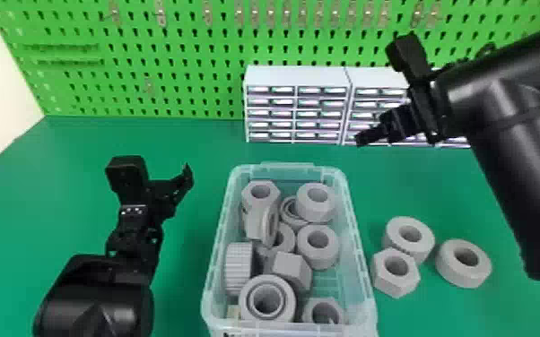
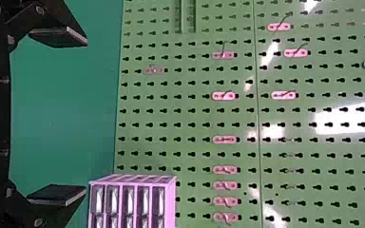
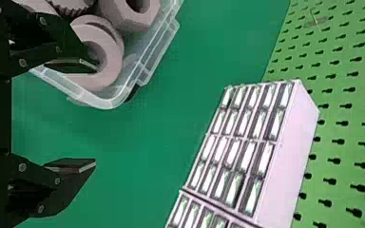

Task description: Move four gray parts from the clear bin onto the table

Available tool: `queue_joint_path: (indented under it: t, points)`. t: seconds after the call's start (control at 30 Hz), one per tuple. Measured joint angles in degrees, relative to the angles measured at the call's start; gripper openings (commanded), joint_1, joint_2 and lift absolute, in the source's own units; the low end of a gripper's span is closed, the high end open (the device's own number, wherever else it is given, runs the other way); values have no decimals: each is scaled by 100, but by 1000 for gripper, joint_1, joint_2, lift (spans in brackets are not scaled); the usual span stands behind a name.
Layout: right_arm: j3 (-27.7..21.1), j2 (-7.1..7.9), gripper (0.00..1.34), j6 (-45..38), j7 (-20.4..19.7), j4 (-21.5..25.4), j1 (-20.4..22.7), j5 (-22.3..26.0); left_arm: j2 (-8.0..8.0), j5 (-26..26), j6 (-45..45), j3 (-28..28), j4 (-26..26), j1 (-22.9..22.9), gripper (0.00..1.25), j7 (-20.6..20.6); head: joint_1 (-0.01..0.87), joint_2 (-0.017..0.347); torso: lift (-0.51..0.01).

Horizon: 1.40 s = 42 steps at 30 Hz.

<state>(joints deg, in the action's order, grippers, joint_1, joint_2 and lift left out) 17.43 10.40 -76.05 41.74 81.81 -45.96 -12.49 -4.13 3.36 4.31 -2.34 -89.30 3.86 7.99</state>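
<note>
Three gray parts [image 1: 394, 285] sit beside the clear bin [image 1: 358, 238], likely for short carries, the left end effector [image 2: 85, 116] and right end effector [image 3: 95, 115] (both empty) hanging with fingers apart.

The clear bin [image 1: 288, 168] looks like thin, see-through plastic, smooth and lightly glossy along its rim. The gray parts [image 1: 459, 279] look like matt, hard plastic, mostly smooth, though a ribbed one [image 1: 238, 268] has a ridged, rougher side. The worktop [image 1: 184, 139] is smooth and mostly matt. The perforated pegboard [image 1: 202, 67] throws back glossy streaks; its hooks [image 1: 161, 17] look like metal. The right arm's black casing [image 1: 502, 179] is smooth, with a soft shine.
</note>
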Motion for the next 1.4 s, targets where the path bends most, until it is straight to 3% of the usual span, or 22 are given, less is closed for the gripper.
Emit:
queue_joint_path:
  t: [0.53, 0.97, 1.4]
  points:
    - [272, -163, 789, 592, -49, -873, -225, 297, 0, -20, 0, -34, 13, 22, 1068, 0, 693, 72, -52]
    - [544, -207, 792, 1048, -600, -1461, -306, 1108, 0, -20, 0, -79, 51, 67, 1068, 0, 693, 72, -52]
    - [1148, -233, 793, 1269, -758, -1899, -452, 1668, 0, -19, 0, -109, 71, 98, 1068, 0, 693, 72, -52]
